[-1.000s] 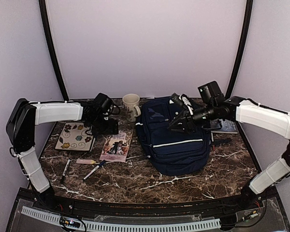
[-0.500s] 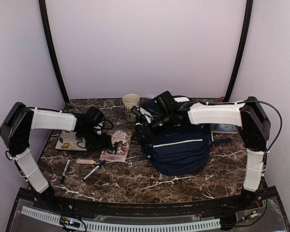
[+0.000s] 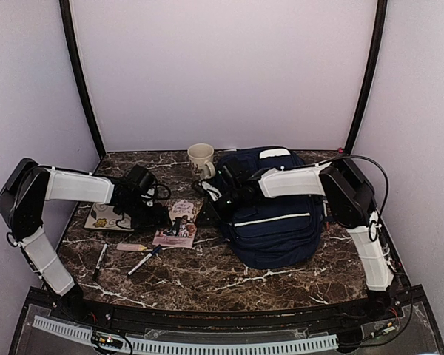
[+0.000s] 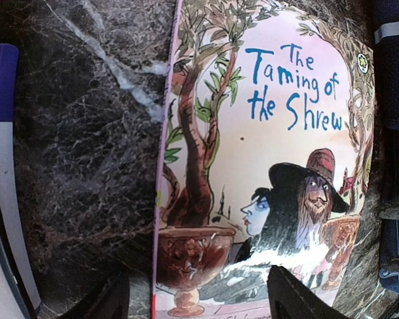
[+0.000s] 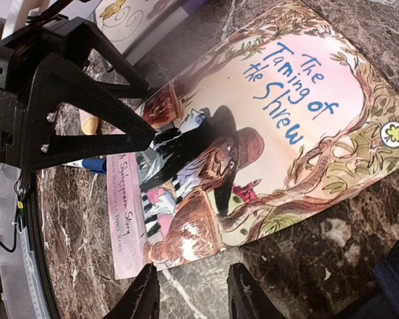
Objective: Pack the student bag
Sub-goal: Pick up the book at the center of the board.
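Here the paperback lies flat on the tabletop just left of the student bag, its long axis running near to far, with the left tool spread empty astride its left edge and the right tool, likewise released, hovering at its bag-side edge.

You're looking at a dark brown marble tabletop with white veins. Plain pale lilac walls on three sides. Black pole in each back corner. White slotted strip along near edge. Lighting soft, even.
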Robot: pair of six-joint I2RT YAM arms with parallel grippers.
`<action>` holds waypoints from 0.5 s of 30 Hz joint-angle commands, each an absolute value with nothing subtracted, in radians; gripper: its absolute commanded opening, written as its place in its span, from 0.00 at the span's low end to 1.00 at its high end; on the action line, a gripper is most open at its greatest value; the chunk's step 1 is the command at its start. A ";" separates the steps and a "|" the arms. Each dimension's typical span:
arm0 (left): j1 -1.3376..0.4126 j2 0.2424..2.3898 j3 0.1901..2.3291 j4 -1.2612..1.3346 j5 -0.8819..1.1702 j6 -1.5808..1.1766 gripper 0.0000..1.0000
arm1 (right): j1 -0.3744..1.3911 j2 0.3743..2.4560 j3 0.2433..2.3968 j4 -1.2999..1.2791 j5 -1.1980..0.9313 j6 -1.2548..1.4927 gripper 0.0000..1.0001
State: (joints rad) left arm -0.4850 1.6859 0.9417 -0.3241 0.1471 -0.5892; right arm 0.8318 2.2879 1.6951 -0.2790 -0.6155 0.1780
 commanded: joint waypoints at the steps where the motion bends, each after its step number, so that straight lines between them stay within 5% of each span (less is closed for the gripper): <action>1: -0.485 1.670 0.906 -0.317 0.198 -0.607 0.70 | 0.839 2.342 1.772 -0.308 -0.582 0.213 0.38; 8: -0.506 1.649 0.880 -0.313 0.213 -0.647 0.67 | 0.839 2.373 1.782 -0.352 -0.467 0.265 0.42; 15: -0.504 1.653 0.813 -0.264 0.215 -0.696 0.77 | 0.839 2.448 1.802 -0.389 -0.421 0.289 0.33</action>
